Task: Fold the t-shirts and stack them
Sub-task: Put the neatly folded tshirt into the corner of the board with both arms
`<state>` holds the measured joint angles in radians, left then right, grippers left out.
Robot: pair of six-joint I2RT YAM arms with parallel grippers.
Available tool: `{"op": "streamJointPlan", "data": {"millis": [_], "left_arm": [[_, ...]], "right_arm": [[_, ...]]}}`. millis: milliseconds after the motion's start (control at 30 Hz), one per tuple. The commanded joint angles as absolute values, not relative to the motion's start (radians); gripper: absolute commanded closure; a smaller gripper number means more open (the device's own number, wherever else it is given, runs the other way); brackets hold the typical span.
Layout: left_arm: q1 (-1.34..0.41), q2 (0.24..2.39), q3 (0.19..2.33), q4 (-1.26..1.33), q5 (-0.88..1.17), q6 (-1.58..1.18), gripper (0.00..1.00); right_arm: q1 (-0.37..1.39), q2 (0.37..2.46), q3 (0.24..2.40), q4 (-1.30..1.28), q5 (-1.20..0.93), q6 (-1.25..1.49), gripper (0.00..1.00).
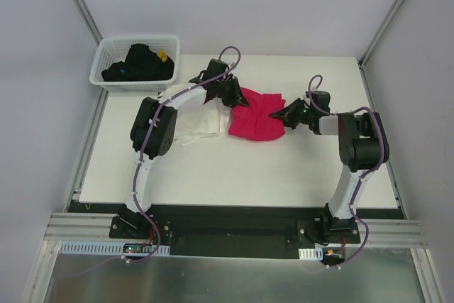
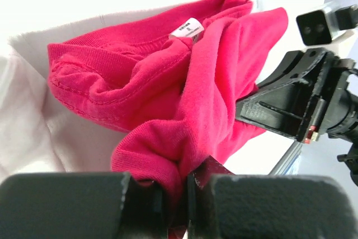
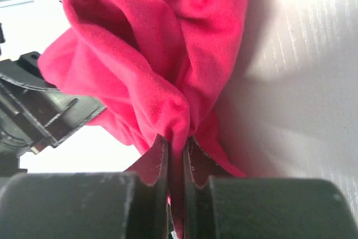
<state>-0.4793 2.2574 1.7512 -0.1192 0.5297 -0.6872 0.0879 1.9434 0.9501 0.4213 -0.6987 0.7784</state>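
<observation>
The magenta-red t-shirt (image 1: 257, 120) sits bunched at the middle of the white table (image 1: 248, 175), toward its far side. It lies loosely between the two grippers, about as wide as it is deep, and the rest of the cloth spreads toward the near edge. In the left wrist view its neck label (image 2: 187, 29) shows at the upper edge of the bunch; which way the collar faces on the table I cannot tell. The left gripper (image 1: 240, 101) is closed tight on a fold at the shirt's far left corner, the cloth pinched between its fingers (image 2: 67, 205). The right gripper (image 1: 279, 115) is likewise clamped on a gathered fold at the right side. The cream-white t-shirt (image 1: 198, 124) lies flat just left of the red one, partly under the left arm, their edges meeting. At the far left corner stands a white lattice basket (image 1: 135, 84) holding black cloth (image 1: 138, 62) with a small yellow patch.
</observation>
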Motion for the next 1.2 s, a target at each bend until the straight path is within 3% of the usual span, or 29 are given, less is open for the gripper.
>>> {"op": "streamJointPlan", "data": {"millis": [0, 1167], "left_arm": [[-0.459, 2.161, 1.752, -0.106, 0.500, -0.658, 1.00], [-0.374, 2.013, 1.882, -0.173, 0.542, -0.650, 1.00]], "right_arm": [[0.098, 1.896, 1.002, 0.453, -0.707, 0.793, 0.99], [0.183, 1.874, 1.218, 0.365, -0.675, 0.816, 0.99]]}}
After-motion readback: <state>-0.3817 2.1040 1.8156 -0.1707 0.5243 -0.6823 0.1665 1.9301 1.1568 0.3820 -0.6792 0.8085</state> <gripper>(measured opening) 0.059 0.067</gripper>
